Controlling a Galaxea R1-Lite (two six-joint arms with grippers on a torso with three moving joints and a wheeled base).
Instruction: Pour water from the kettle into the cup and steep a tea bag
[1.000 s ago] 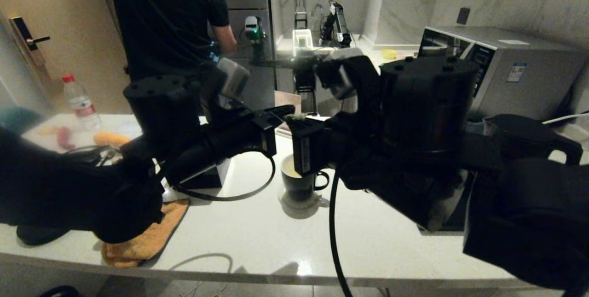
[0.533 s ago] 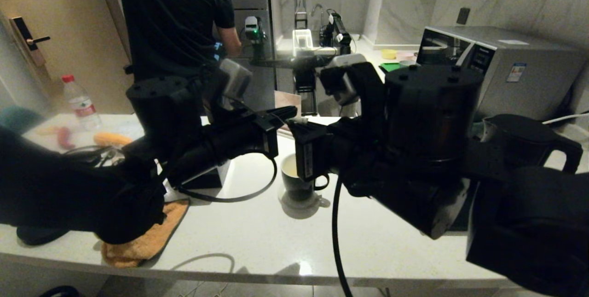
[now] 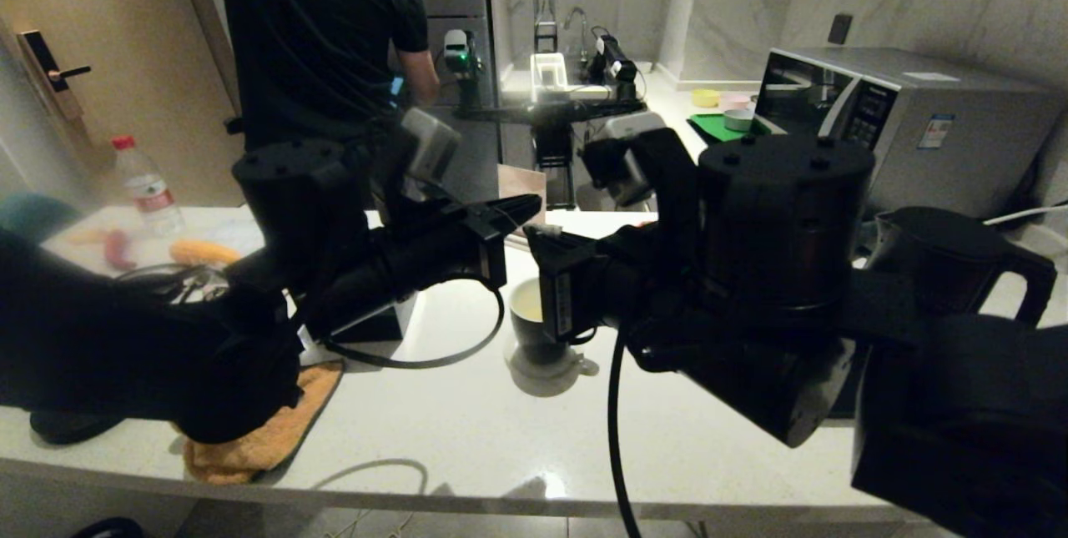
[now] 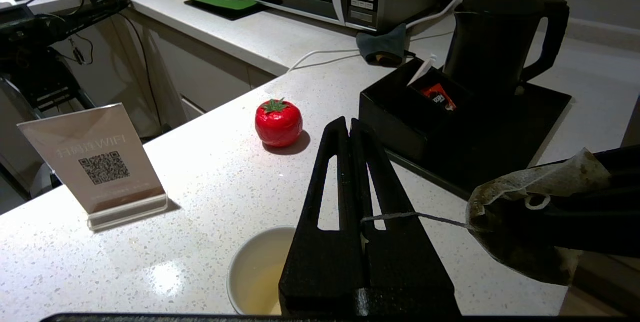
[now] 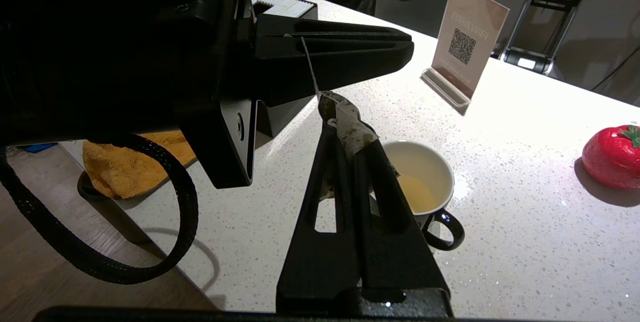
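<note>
Right claw is clamped on the tea bag, held above the cup on the table. Left claw is closed on the bag's string, just beside the right one. Cup already holds pale water; kettle stands well off past the right claw. Likely next: centre bag over the rim, lower straight, keep string slack and outside.

Cup black w/ white inside, pale yellow water; tea bag grey-brown; kettle matte black; counter white speckled.
</note>
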